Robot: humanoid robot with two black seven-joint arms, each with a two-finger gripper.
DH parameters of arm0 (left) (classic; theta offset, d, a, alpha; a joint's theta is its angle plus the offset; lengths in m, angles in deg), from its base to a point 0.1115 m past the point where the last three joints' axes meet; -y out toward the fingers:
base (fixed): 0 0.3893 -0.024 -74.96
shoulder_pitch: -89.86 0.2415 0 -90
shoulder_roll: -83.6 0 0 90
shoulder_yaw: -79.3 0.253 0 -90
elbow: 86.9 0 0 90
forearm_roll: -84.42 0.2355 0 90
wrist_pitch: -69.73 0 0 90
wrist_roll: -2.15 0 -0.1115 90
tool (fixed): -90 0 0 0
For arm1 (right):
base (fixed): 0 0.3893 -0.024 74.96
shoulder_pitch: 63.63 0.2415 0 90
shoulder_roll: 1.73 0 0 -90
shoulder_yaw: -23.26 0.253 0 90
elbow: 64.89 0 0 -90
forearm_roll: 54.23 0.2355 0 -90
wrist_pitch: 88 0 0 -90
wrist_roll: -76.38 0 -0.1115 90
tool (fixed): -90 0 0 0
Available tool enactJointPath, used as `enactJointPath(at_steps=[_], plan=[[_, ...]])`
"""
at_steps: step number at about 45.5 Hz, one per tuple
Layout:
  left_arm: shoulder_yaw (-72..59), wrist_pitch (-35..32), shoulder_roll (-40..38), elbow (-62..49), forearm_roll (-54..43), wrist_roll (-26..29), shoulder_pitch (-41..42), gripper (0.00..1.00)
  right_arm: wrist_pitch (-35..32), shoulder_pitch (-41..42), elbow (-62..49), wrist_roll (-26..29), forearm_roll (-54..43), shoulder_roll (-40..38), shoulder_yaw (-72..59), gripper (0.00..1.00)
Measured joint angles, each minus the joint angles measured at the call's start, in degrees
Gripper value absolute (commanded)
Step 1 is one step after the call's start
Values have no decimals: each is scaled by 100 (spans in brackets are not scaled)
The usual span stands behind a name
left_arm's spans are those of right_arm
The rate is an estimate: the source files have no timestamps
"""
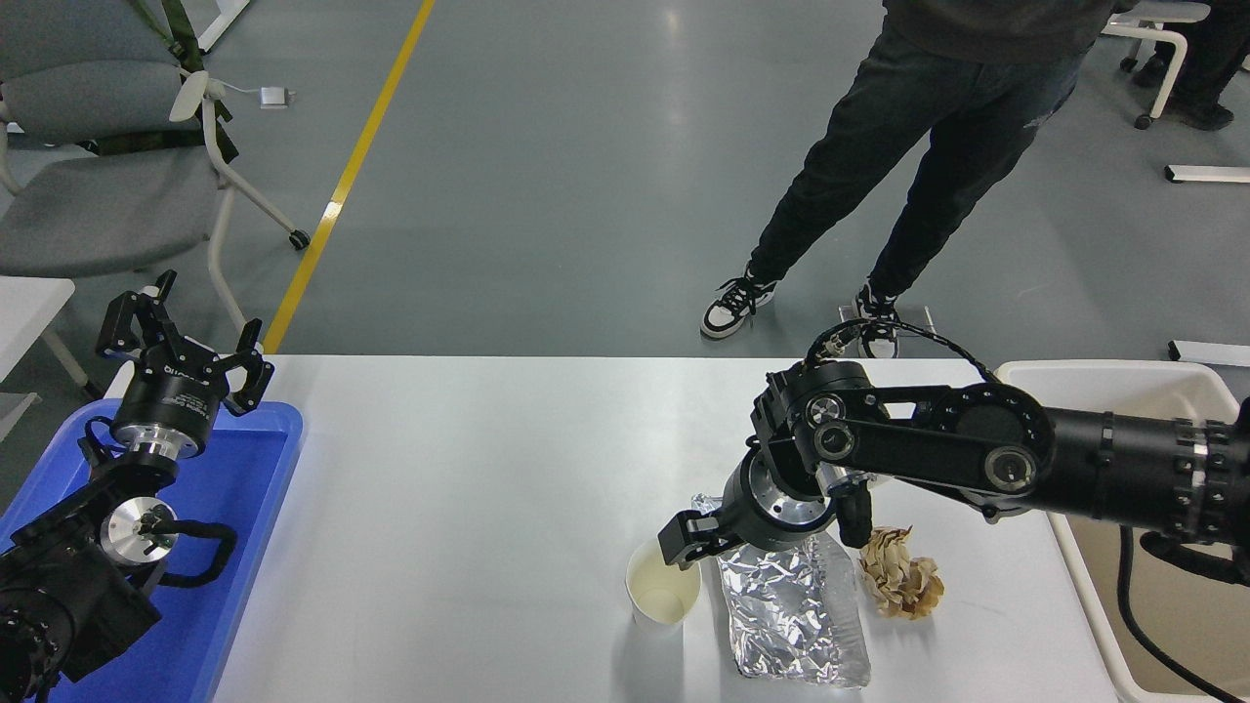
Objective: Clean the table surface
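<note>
The white table surface point(469, 469) carries a white paper cup point(664, 598) standing upright, a crumpled sheet of silver foil point(796, 625) and a crumpled ball of brown paper point(900, 576), all at the front right. My right gripper point(686, 542) reaches in from the right and points down and left. It hangs open at the cup's far rim, over the foil's top left corner, and holds nothing. My left gripper point(186, 337) is parked open above the blue tray at the lower left.
A blue plastic tray point(244, 508) sits at the table's left end. A beige bin point(1074, 371) stands off the right edge. A person point(879, 146) stands beyond the far edge. A grey chair point(98, 195) is at the far left.
</note>
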Motion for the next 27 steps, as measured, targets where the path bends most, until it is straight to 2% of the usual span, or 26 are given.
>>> enactJointPath(at_steps=[12, 16, 22, 27], plan=[[0, 1, 0, 1, 2, 0, 1, 100, -32, -168, -285, -9, -72, 260, 2, 100], [0, 2, 0, 1, 2, 0, 3, 100, -24, -261, -352, -39, -151, 300, 26, 95], [0, 2, 0, 3, 2, 0, 4, 100, -8, -369, -418, -153, -348, 329, 48, 64], [0, 2, 0, 1, 3, 0, 4, 100, 1, -417, -448, -327, -466, 324, 69, 31]])
